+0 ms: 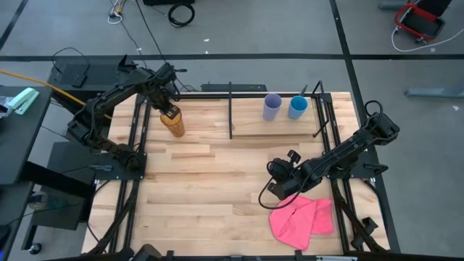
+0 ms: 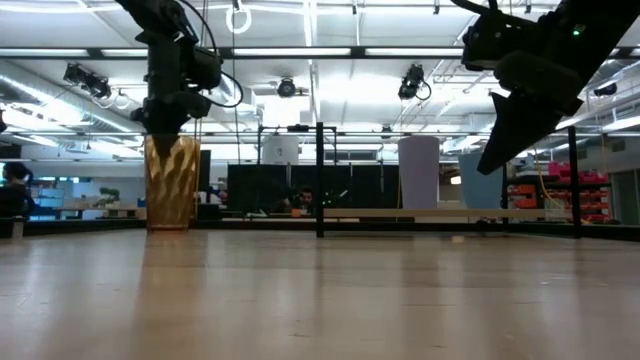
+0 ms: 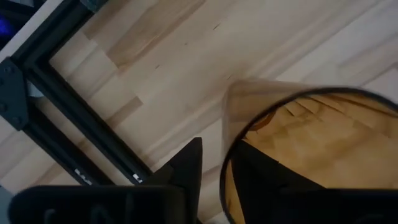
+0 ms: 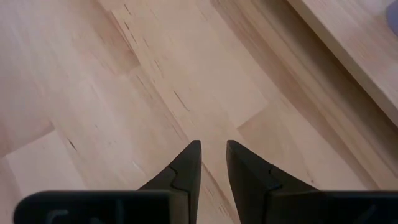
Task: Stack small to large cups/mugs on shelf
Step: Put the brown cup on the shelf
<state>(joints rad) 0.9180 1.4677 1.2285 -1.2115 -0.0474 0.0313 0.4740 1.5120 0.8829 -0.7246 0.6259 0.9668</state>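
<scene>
L end effector (image 1: 169, 110) closing on rim of amber tumbler (image 1: 173, 124), one finger inside, one outside; tumbler upright on worktop (image 1: 210, 188), L side, well apart from shelf (image 1: 250, 125). Lavender cup (image 1: 272, 107) & blue cup (image 1: 298, 107) side by side on shelf. R end effector (image 1: 278, 190) idle near pink cloth (image 1: 302, 217), fingers nearly shut, empty. Advice: lift straight, keep vertical, clear shelf rods, set down beside lavender.

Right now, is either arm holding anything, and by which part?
Neither yet; the left gripper is closing on the tall translucent amber ribbed tumbler at its rim, one finger inside and one outside. The right gripper holds nothing.
</scene>
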